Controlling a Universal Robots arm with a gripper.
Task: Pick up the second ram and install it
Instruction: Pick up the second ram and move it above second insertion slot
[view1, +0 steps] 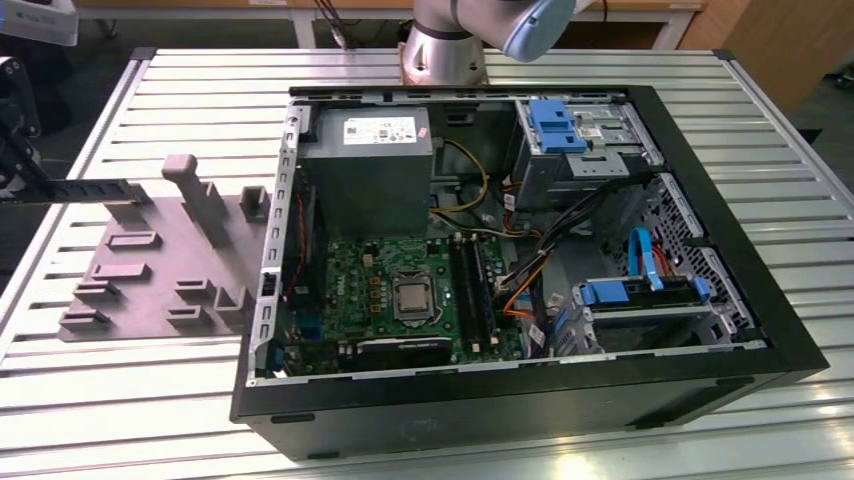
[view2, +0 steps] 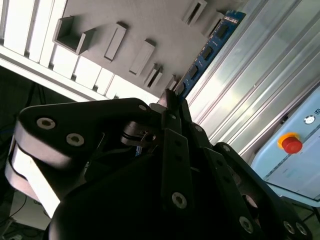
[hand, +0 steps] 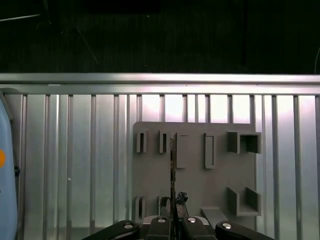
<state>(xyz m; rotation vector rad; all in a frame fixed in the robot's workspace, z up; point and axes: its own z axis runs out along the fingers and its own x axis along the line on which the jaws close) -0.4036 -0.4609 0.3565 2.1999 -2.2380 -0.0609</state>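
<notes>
The second ram (view2: 210, 47) is a long, thin, dark stick with black chips, and my gripper (view2: 170, 107) is shut on one end of it. In the exterior view the ram (view1: 87, 189) sticks out level from the gripper (view1: 20, 185) at that view's far left, just above the grey fixture block (view1: 160, 270). The first wrist view shows the ram (hand: 172, 165) edge-on, rising from the gripper (hand: 173, 220) over the fixture (hand: 220, 185). The motherboard's black memory slots (view1: 467, 278) lie inside the open computer case (view1: 534, 400), well off to the exterior view's right of the gripper.
The case holds a grey power supply (view1: 367, 165), a CPU socket (view1: 411, 296), cables and blue drive brackets (view1: 561, 125). The fixture has upright posts (view1: 200, 195). A red button on a pale box (view2: 291, 144) lies beyond the slatted metal table (view1: 160, 390).
</notes>
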